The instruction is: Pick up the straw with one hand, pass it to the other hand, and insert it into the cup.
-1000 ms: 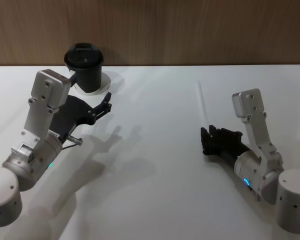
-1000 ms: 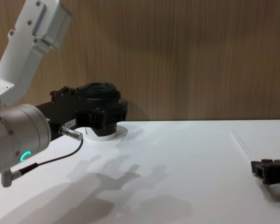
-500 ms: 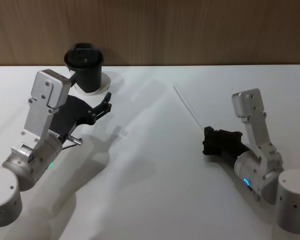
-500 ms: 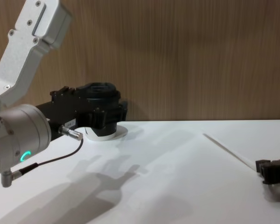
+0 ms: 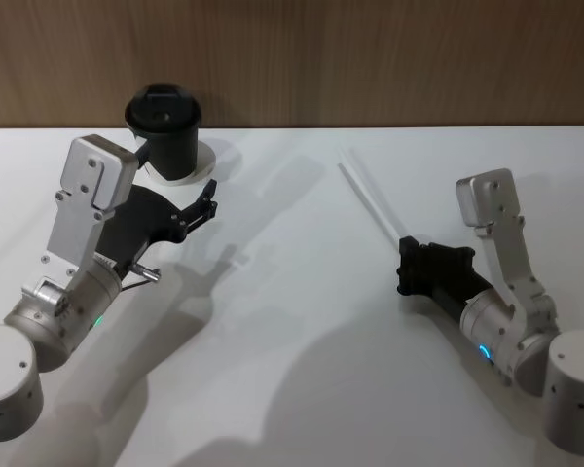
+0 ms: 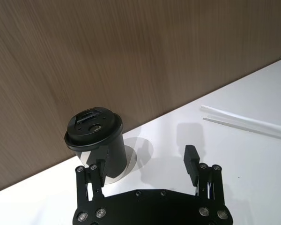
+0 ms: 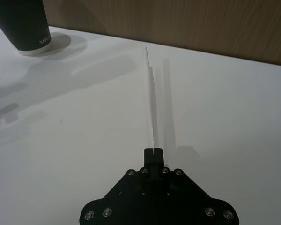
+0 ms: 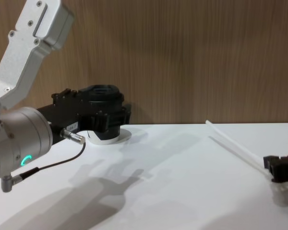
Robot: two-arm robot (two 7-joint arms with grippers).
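White table (image 5: 292, 331) with cup (image 5: 164, 131); wooden wall (image 5: 389, 58)

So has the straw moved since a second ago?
Yes. Pinched in the right gripper, the straw has swung its free end leftward, toward the cup; a second ago it pointed nearly straight at the wooden wall.

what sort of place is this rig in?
Probably a lab or demo bench: a plain white table against a wood-panelled wall, one cup, the straw in the shut right gripper, the left gripper open beside the cup.
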